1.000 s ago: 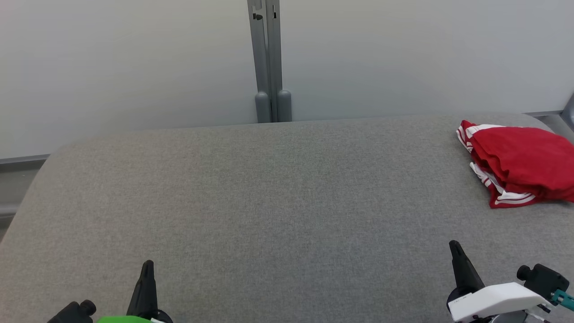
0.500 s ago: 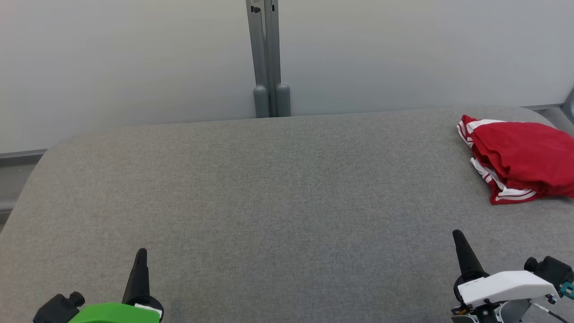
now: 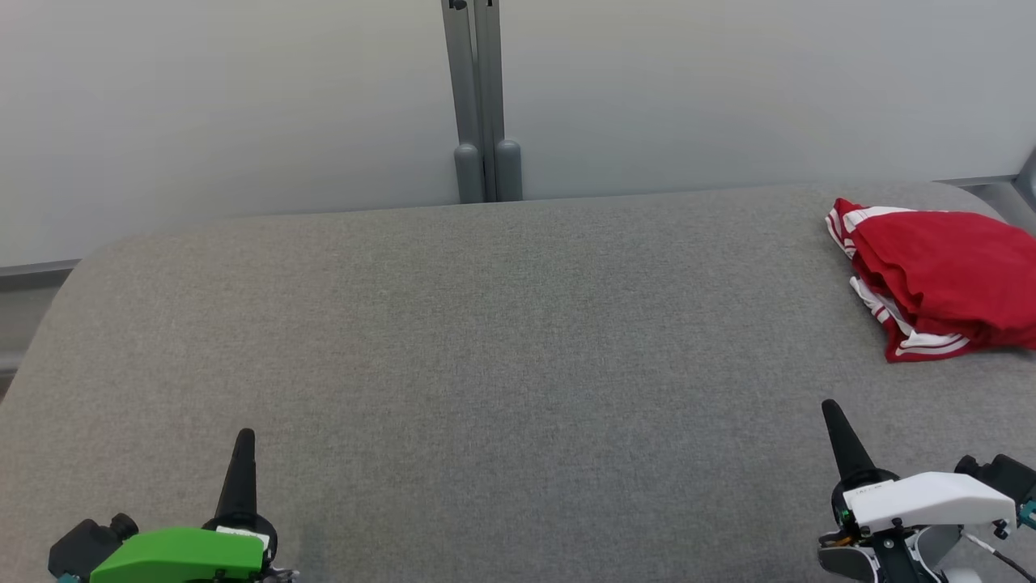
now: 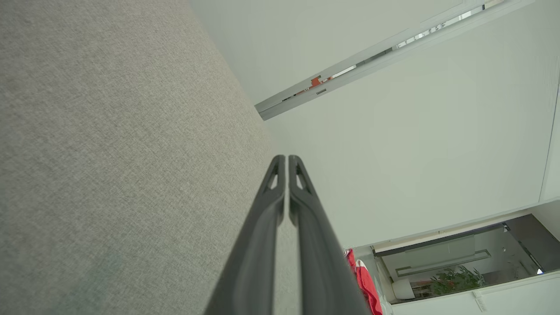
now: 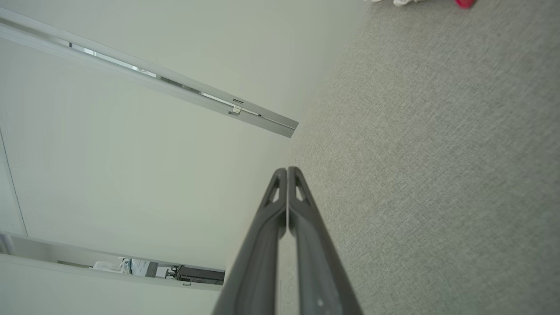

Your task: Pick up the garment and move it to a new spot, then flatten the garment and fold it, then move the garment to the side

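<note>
Head view, your left end effector [image 3: 244,441] and right end effector [image 3: 832,413] pinched closed, empty, red garment [image 3: 947,275] beyond the right

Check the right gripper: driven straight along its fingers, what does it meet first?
The right gripper points across the grey table, passing left of the red garment. First in line looks to be the white wall beyond the far edge, though depth is unclear.

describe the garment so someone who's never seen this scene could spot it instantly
Start with the broad grey fabric-covered surface. Follow it to its far right end, beyond the right hand, where the garment lies in a folded bundle. It is bright red with white stripes along its edges, unlike everything grey around it.
</note>
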Motion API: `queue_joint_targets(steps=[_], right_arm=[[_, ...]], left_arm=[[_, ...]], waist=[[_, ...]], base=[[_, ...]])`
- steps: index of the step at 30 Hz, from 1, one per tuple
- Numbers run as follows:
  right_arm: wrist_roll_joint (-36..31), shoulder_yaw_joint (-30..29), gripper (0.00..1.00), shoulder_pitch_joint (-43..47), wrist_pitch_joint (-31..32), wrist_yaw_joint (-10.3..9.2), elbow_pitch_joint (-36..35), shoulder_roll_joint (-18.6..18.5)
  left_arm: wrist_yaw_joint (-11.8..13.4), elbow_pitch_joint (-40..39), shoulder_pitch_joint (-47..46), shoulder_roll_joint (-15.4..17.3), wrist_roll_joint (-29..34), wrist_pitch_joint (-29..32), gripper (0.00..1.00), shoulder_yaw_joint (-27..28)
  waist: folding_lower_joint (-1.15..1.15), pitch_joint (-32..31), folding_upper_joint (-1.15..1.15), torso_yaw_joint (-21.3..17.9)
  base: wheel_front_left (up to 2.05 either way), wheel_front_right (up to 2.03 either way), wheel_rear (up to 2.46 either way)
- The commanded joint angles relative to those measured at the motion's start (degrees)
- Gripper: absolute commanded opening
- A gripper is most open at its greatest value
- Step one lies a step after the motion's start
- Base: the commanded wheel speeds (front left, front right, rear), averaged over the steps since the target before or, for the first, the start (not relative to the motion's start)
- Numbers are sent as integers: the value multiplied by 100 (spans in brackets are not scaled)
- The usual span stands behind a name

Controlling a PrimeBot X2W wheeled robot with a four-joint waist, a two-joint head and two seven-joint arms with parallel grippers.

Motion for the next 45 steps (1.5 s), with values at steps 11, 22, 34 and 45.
queue_joint_targets(steps=[11, 22, 34, 45], right_arm=[[699, -133, 0, -273, 179, -1, 22, 2], [1217, -229, 0, -392, 317, -1, 75, 20], [1746, -327, 0, -518, 471, -1, 122, 38], [2184, -414, 0, -617, 598, -1, 165, 56]], left_arm=[[-81, 52, -328, 41, -684, 189, 0, 145], [-115, 116, -476, 32, -1176, 331, 0, 251], [-159, 185, -622, 18, -1695, 474, 0, 355], [-194, 245, -746, 4, -2120, 603, 0, 453]], waist=[[0, 90, 0, -16], [0, 172, 0, -30], [0, 263, 0, -46], [0, 347, 0, -60]], base=[[0, 0, 0], [0, 0, 0], [0, 0, 0], [0, 0, 0]])
